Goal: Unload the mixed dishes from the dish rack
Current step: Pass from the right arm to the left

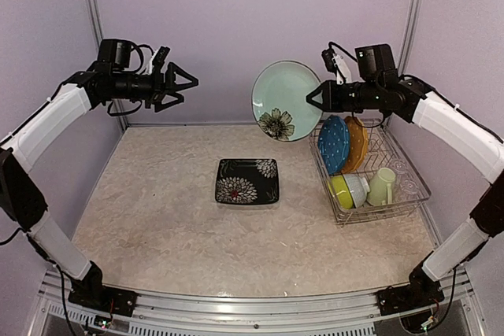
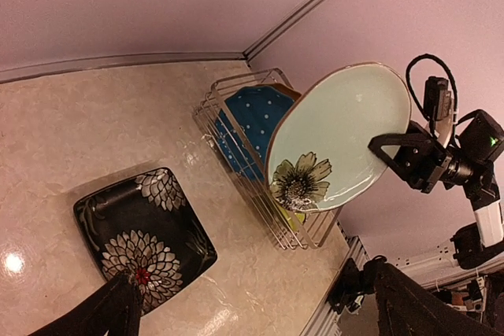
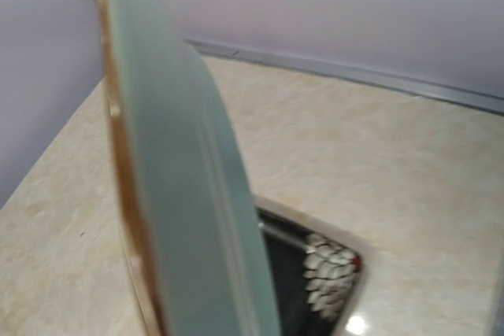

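Observation:
My right gripper [image 1: 313, 98] is shut on the rim of the pale green flowered plate [image 1: 282, 100], holding it upright in the air left of the dish rack [image 1: 383, 215]. The right wrist view shows that plate [image 3: 181, 194] edge-on and hides the fingers. In the rack stand a blue dotted plate [image 1: 335, 143] and an orange plate [image 1: 357, 141], with a lime bowl [image 1: 340, 190], a white bowl [image 1: 358, 188] and a pale green mug [image 1: 382, 186] in front. The black square plate [image 1: 247, 181] lies on the table. My left gripper [image 1: 189, 84] hangs open and empty, high at the left.
Faint clear glasses [image 1: 409, 187] sit at the rack's right side. Purple walls close the back and both sides. In the left wrist view the held plate [image 2: 339, 135] hangs above the rack [image 2: 268, 214], and the black plate [image 2: 146, 230] lies below my left gripper [image 2: 260, 320].

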Available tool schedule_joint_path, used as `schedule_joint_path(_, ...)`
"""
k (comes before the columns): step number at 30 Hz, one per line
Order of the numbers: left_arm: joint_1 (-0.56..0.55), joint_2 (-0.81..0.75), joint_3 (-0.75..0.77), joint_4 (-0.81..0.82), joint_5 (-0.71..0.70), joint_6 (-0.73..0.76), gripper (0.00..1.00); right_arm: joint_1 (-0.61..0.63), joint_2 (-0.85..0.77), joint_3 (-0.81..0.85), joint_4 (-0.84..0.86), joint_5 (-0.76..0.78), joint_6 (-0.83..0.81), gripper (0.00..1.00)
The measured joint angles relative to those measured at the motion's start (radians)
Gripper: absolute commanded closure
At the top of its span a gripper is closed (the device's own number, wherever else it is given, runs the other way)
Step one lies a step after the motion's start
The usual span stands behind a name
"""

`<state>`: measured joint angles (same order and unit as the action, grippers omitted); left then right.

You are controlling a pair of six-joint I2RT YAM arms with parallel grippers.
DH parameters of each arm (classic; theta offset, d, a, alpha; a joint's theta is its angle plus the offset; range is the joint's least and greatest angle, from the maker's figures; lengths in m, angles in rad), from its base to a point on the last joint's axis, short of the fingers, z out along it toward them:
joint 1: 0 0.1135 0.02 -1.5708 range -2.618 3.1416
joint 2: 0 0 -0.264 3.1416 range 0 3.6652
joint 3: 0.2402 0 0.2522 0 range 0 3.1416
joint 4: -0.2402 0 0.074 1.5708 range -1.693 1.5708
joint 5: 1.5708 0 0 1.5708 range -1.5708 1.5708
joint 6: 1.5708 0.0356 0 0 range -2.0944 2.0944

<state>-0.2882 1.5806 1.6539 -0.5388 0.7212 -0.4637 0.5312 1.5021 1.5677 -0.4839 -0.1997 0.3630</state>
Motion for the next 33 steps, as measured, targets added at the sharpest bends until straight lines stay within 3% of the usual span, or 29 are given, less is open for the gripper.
schedule_joint_path(13,-0.036,-0.043,-0.064,-0.028,0.101,0.052,0.02,0.071,0.122,0.019,0.033,-0.106,-0.005,1.00)
schedule_joint_path(33,-0.132,0.047,-0.039,-0.071,0.201,0.177,0.29,0.071,0.122,-0.002,0.045,-0.300,-0.030,1.00)
